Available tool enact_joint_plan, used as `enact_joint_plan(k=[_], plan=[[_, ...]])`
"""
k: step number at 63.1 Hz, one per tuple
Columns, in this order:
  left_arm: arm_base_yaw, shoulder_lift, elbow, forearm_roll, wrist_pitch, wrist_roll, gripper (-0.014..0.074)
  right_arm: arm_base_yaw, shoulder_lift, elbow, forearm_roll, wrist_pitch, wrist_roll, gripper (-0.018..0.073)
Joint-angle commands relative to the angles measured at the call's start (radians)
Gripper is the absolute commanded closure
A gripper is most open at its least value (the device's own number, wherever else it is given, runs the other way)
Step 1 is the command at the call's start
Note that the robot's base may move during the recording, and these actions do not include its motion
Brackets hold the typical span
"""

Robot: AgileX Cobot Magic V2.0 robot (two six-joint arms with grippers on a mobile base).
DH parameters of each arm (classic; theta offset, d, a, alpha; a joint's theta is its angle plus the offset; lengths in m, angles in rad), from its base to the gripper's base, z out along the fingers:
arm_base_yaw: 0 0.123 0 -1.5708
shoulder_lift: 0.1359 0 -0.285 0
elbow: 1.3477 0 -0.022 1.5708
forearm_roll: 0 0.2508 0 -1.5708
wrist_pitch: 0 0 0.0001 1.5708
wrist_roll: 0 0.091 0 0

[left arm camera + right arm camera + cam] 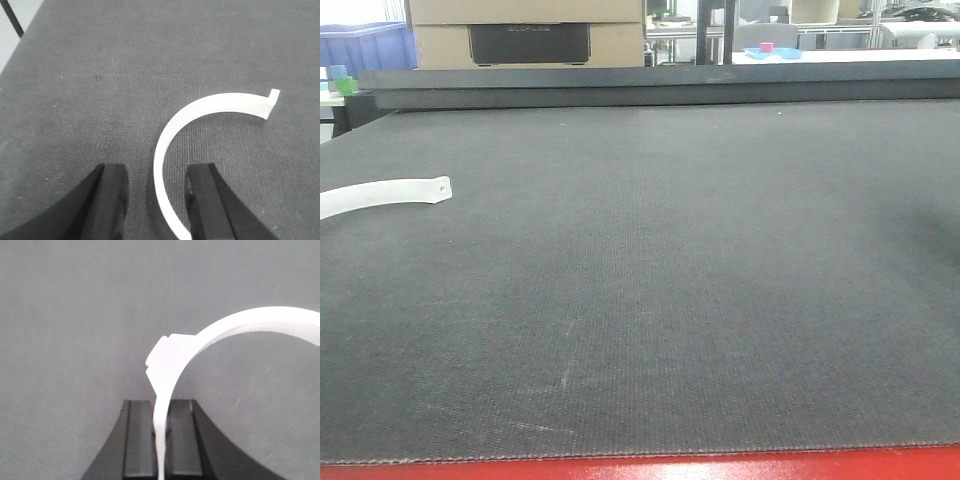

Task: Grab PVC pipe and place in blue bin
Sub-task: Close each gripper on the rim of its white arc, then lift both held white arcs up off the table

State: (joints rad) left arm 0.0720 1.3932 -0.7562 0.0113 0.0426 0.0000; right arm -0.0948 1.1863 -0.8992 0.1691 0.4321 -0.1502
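Dark grey woven-mat bench (670,280): fills the front view. Blue plastic bin (365,45): beyond the bench's far left corner. Left hand (156,172): wide open, low over the bench, fingers either side of one white curved PVC strip (200,107) lying flat near the bench's left edge. Right hand (161,405): clamped narrow on a second white curved PVC strip (240,322), held above the bench.

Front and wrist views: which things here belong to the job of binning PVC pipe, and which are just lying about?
Job:
curved white PVC piece on the mat
second PVC piece, gripped by the right claw
left claw, open
blue bin

Lying about:
cardboard box
blue tray
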Motion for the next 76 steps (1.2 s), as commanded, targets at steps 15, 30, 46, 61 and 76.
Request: enact_joint_plan(k=[15,30,46,61,76], plan=[[0.004,0.143,-0.13,-0.08,0.083,0.0,0.0381,-0.001,-0.19,-0.006,0.002,0.01,-0.007,0.0727],[0.004,0.216,-0.173,-0.082,0.087,0.0,0.0381,-0.001,-0.222,-0.006,0.002,0.05,-0.007,0.0727],[0.004,0.29,-0.177,-0.082,0.077,0.0,0.0382,-0.001,-0.222,-0.006,0.002,0.055,-0.007,0.0727],[0.004,0.335,-0.177,-0.082,0.059,0.0,0.0382,-0.001,-0.222,-0.006,0.002,0.055,-0.007,0.0727],[0.002,0.372,-0.181,-0.082,0.039,0.0,0.0382,-0.001,-0.222,-0.006,0.002,0.041,-0.007,0.0727]])
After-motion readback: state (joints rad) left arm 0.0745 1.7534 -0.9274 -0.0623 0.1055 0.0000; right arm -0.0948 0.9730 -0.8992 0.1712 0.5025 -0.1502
